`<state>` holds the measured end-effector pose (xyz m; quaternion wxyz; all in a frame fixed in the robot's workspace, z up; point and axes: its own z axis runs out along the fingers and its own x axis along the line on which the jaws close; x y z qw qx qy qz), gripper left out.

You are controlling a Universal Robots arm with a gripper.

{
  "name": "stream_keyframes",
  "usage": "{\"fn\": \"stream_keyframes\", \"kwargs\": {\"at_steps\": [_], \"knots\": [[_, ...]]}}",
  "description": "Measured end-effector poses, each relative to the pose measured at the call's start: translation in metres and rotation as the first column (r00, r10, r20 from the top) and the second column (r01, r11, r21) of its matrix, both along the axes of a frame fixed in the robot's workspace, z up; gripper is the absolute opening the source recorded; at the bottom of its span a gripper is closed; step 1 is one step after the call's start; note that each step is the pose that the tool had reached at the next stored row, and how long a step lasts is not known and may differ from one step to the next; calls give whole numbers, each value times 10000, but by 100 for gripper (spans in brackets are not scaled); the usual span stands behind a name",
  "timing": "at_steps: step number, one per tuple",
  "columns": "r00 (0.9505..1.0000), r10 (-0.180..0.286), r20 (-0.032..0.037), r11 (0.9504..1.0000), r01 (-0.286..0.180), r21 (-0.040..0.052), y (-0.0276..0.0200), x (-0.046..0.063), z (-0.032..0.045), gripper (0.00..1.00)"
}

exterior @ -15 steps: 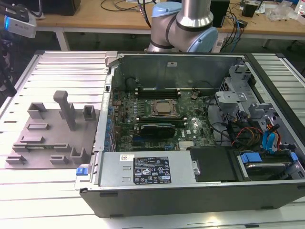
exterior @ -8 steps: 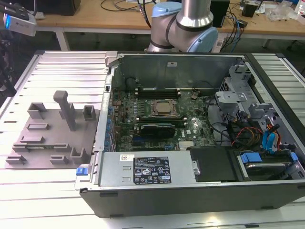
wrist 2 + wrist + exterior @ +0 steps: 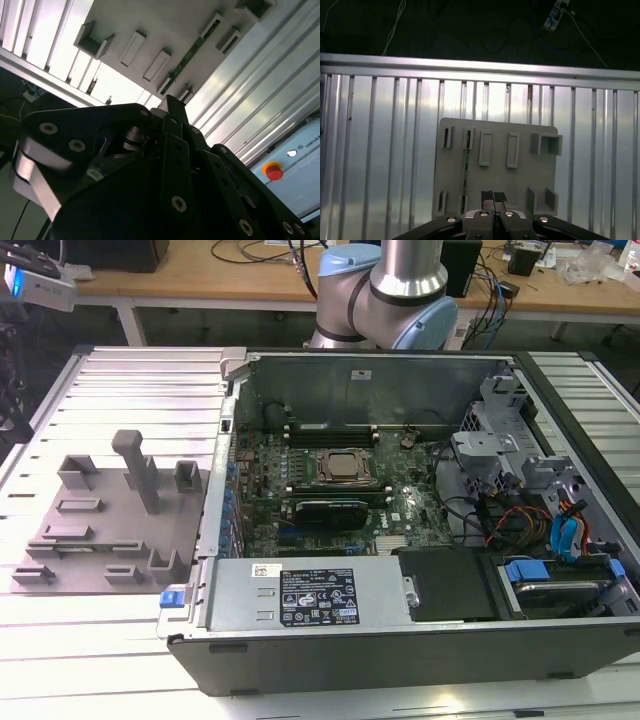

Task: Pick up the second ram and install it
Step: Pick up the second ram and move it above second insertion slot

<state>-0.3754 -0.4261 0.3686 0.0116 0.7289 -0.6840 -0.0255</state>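
The second ram (image 3: 466, 172) is a thin green stick standing on edge between small brackets on the grey holder plate (image 3: 520, 177). In the second wrist view the second ram (image 3: 192, 52) shows as a green strip on the holder plate (image 3: 165, 25). My gripper (image 3: 492, 197) hangs well above the plate, and its two dark fingertips (image 3: 486, 196) are pressed together with nothing between them. They line up a little to one side of the stick. In the second wrist view the gripper (image 3: 172, 107) is seen from behind its black body.
The holder plate (image 3: 100, 530) with upright pegs lies on the ribbed metal table (image 3: 120, 380) at the exterior view's left. The open computer case (image 3: 400, 500) with motherboard, CPU socket (image 3: 340, 465), cables and drive bays stands at the exterior view's right. The arm's base (image 3: 385, 290) rises behind the case.
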Motion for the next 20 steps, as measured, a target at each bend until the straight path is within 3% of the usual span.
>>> {"fn": "stream_keyframes", "kwargs": {"at_steps": [9,20], "knots": [[9963,855,0,9963,-855,-1,0,0,0,8],[9846,1747,0,9846,-1747,0,0,0,0,8]]}}
